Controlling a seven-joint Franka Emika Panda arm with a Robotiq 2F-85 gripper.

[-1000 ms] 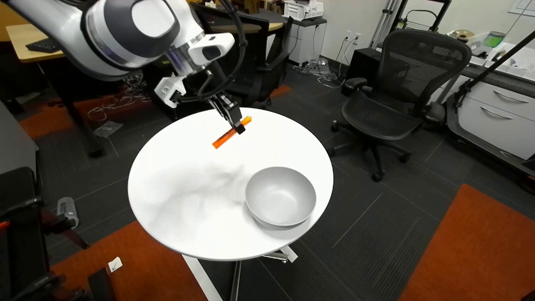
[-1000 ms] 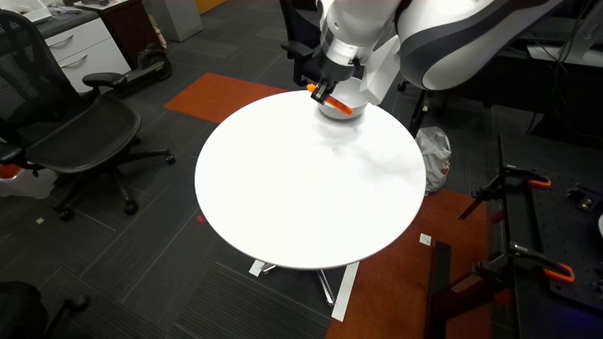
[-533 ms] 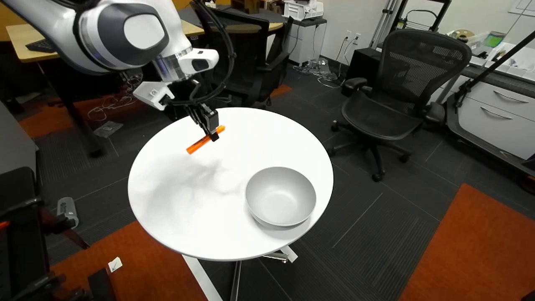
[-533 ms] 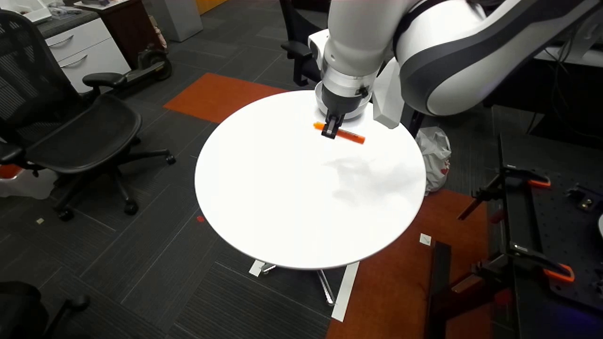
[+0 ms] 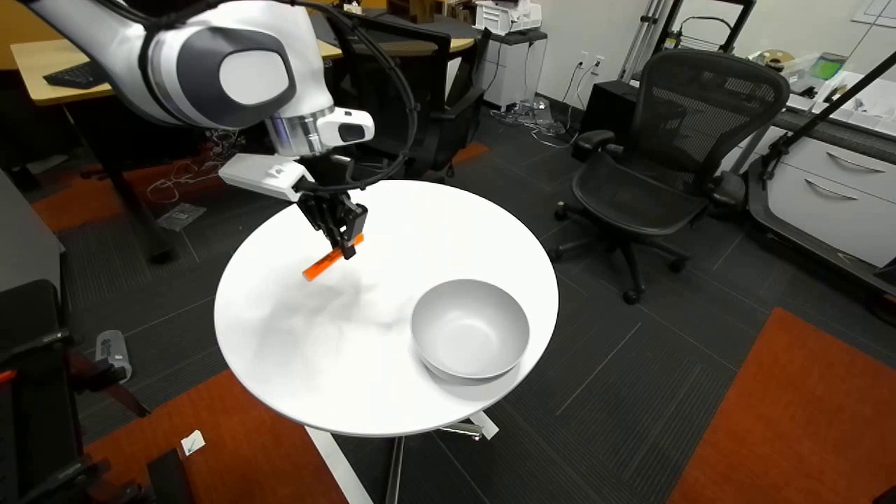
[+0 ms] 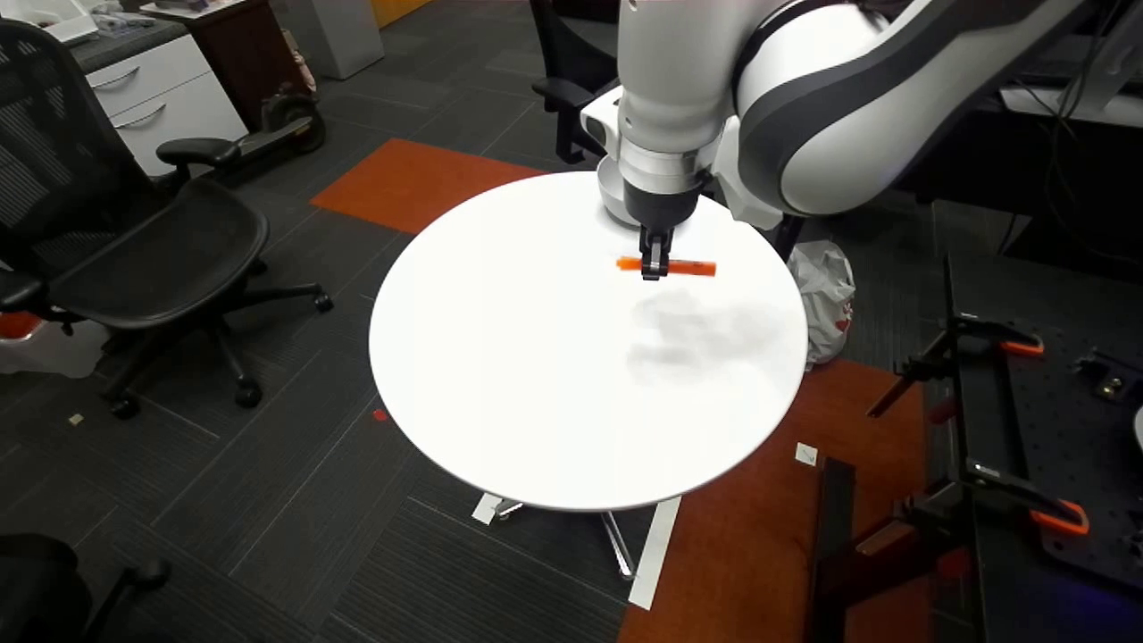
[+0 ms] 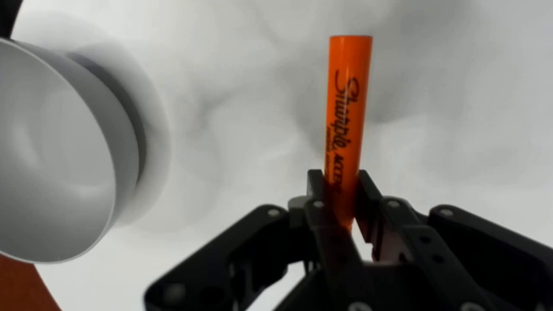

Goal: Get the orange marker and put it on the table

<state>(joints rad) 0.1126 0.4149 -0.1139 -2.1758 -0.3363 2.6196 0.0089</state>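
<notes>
The orange marker [image 7: 348, 108] is pinched btwn the 2 fingers [image 7: 367, 198] of the gripper [image 7: 340, 185] & held over the table [image 5: 280, 378]; there is a clear gap below. In the wrist view its long axis is aimed approx. straight up, tipped a touch R at the top, w/ the blunt, flat end pointed away from the fingers & Sharpie lettering printed along the barrel; the lower end is part hidden. In an exterior view the marker [image 5: 324, 266] is slanted from lower L to upper R, blunt end lower L; in an exterior view the marker [image 6: 692, 267] is set nearly horiz., blunt end R. The table is round & white, w/ soft grey shadows [image 6: 688, 335] cast on it near the arm [image 5: 252, 77]. Dark grey carpet [image 5: 616, 392] is laid around, broken by orange-red patches [image 6: 415, 183]. A black mesh chair [image 5: 707, 119] is parked near the table; a wood-topped desk [image 5: 42, 56] & white drawers [image 5: 847, 210] are seen in the bkgd. A grey bowl [image 5: 469, 329] is set upright on the table close to the rim, well apart from the marker; in an exterior view the bowl [image 6: 614, 192] is partly blocked by the arm. A plastic bag [image 6: 820, 299] is seen past the rim, & a black bench [image 6: 1063, 420] w/ 2 clamps [image 6: 1013, 487] farther out.
</notes>
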